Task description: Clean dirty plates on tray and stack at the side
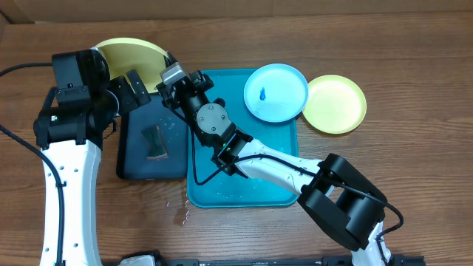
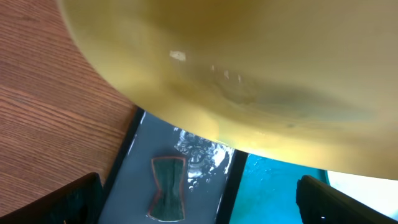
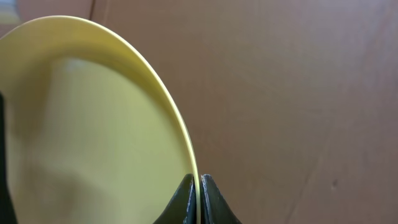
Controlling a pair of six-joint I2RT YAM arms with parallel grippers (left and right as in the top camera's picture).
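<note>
Held plate: a yellow-green plate [image 1: 129,53] stands on edge over the desk [image 1: 414,44], left of the tray [image 1: 244,188].
Right pincer [image 3: 199,182]: clamped on its thin rim.
Left pincer [image 2: 199,199]: looks wide and empty, I think.
Other 2: blue plate [image 1: 276,92] on tray corner; yellow plate [image 1: 335,103] beside it.
Handling: I judge it light, stiff, slick; hold the rim.
Writing: none readable.

Brown wood-grain table [image 1: 429,170], evenly lit

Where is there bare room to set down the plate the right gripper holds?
Bare table lies right of the resting yellow plate, and behind the tray. Crowded: the right arm crosses the tray, the blue plate overhangs its corner, the sponge tray sits left.
</note>
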